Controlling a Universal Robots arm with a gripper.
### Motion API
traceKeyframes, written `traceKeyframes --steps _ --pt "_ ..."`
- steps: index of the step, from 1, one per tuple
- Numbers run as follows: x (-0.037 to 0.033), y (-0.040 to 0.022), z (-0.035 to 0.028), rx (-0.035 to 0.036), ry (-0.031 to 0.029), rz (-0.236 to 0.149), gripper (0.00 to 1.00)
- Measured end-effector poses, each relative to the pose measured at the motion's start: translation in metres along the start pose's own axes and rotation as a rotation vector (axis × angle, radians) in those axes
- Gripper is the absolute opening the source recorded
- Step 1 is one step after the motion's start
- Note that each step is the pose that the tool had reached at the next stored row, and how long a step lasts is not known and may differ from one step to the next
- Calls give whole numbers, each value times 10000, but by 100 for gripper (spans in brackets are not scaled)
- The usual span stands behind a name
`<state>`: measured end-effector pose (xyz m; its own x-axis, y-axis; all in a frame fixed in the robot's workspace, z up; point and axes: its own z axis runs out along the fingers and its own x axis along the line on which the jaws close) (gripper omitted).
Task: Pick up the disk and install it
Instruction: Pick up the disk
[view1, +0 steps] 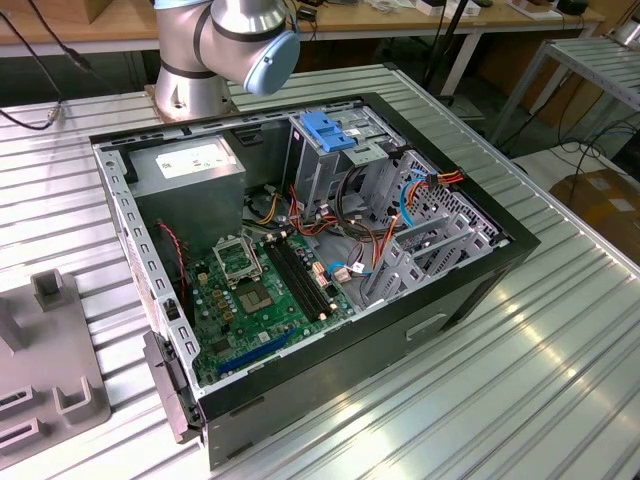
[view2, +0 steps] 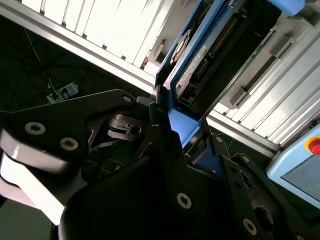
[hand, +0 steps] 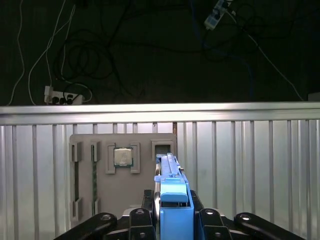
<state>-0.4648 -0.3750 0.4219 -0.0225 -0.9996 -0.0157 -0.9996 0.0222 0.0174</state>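
My gripper (hand: 172, 207) is shut on the disk (hand: 171, 182), which stands edge-on between the black fingers, its blue carrier frame toward the camera. In the second wrist view the disk (view2: 192, 62) shows its dark underside and white label, blue-edged, rising out of the gripper (view2: 175, 127). It hangs above the slatted metal table (hand: 250, 165), over a grey fixture plate (hand: 122, 195). The open computer case (view1: 480, 290) lies on its side in the exterior view, with a metal drive cage (view1: 345, 160) topped by a blue latch piece (view1: 328, 130).
The fixture plate (view1: 45, 360) sits at the exterior view's left and holds a processor chip (hand: 123, 157). Inside the case are a motherboard (view1: 255, 290), a power supply (view1: 190, 165) and loose cables (view1: 400, 200). The arm's base (view1: 195, 85) stands behind the case. A light-blue box with a red button (view2: 300, 165) lies off the table.
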Motion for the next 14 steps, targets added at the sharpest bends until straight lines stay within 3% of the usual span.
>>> traceKeyframes --steps 14 --pt "-5 6 -330 0 -6 0 37"
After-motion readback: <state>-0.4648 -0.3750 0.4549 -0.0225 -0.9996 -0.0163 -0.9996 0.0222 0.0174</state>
